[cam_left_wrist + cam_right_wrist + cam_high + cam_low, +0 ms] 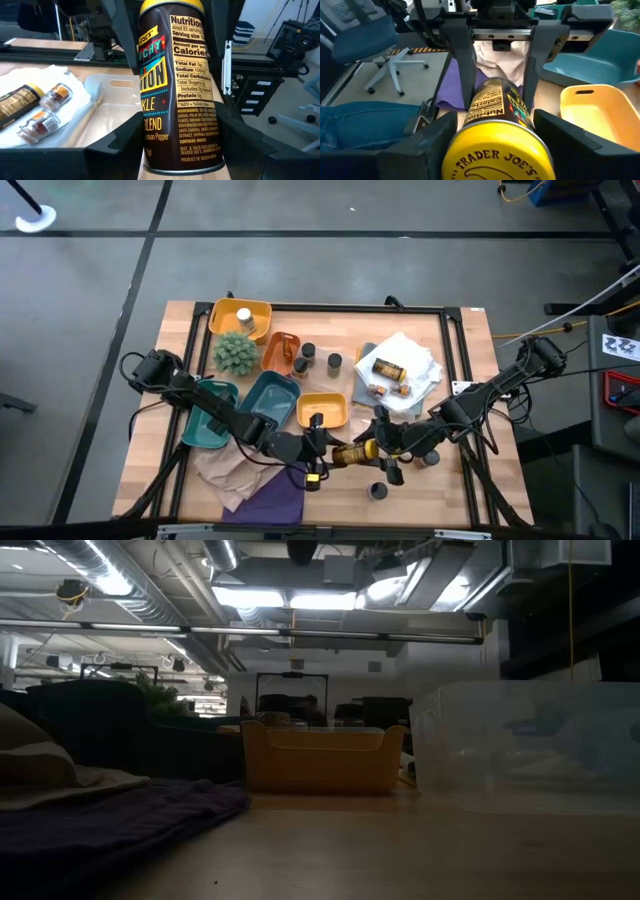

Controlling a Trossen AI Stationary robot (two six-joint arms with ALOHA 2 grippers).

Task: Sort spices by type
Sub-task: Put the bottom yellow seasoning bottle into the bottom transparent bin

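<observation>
Both grippers meet over the front middle of the table [180, 340], and between them I see one spice jar [356, 451], dark brown with a yellow lid. My left gripper [322, 452] reaches in from the left; its wrist camera shows the jar [175, 85] filling the gap between the fingers [127, 145], base end nearest the camera, printed label facing out. My right gripper [378, 446] comes from the right; its wrist camera looks straight onto the yellow lid [495, 155], with its own fingers close on either side and the left gripper's fingers [465, 75] clamped on the far end. So the jar lies level above the wood, long axis running left to right across the table, lid toward the right arm, base toward the left arm. My left fingers are pinching it; whether my right fingers are actually pressing the jar or just flanking it, I cannot tell.

Just behind the jar sits a yellow tray [322, 410]. A purple cloth [275, 495] lies at the front edge below the left gripper. Farther back on the right, a white cloth [405, 360] carries more spice jars [388, 370]. Three dark-lidded jars [318, 358] stand mid-table, and another [377, 491] stands alone near the front.
</observation>
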